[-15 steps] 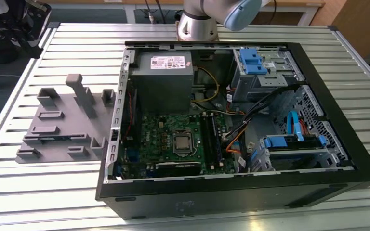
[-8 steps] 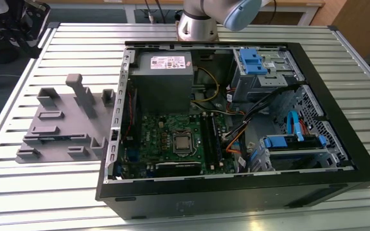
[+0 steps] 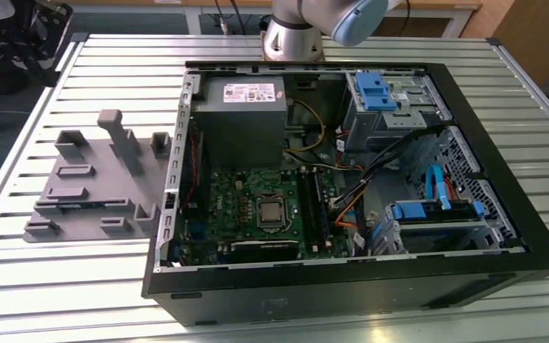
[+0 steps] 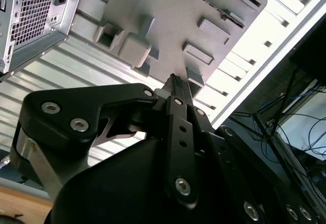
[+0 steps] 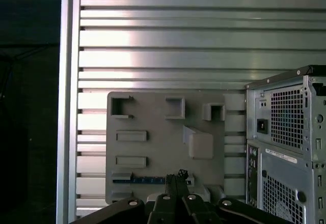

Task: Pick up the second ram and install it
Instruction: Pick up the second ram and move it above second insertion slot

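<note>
None of the install shows as done: the second ram [image 5: 138, 180] lies in a slot of the grey fixture block [image 5: 153, 107], with only its blue label strip visible. My gripper [image 5: 176, 176] hangs above that block, and the jaws look drawn together with nothing between them. The stick sits below the jaws and just to one side of their line, not directly under them. As I judge it, the grasp, the carry to the computer case [image 3: 351, 286] and the seating in the motherboard [image 3: 255, 207] are all left to do.

Several things are hard to read. One end of the stick runs in behind my jaws in the first wrist view, and I cannot make out its chips. In the second wrist view I see my jaws edge-on, so that view does not show the gap between them. In the exterior view my arm [image 3: 299, 28] is cut off at the frame edge. I cannot tell whether the memory slots [image 3: 314, 207] hold a stick.
</note>
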Robot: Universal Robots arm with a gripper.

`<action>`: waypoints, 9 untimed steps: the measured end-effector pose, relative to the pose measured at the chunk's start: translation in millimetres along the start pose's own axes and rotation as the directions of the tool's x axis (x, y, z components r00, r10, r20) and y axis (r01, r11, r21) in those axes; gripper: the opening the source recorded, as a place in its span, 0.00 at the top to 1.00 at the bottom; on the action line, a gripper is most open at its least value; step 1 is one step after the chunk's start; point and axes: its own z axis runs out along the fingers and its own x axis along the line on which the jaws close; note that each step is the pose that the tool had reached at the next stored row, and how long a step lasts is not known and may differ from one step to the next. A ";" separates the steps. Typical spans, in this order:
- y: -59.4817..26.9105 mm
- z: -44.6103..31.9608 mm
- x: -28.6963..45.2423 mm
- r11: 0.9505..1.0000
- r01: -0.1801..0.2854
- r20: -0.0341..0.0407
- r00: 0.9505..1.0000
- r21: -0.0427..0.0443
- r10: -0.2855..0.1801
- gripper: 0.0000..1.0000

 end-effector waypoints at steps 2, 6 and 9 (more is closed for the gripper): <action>0.0 0.0 0.1 1.000 0.008 0.000 1.000 0.000 -0.008 0.89; 0.0 0.0 0.2 1.000 0.022 -0.001 1.000 0.000 -0.022 0.89; 0.0 -0.1 0.3 1.000 0.032 -0.002 0.999 0.000 -0.032 0.89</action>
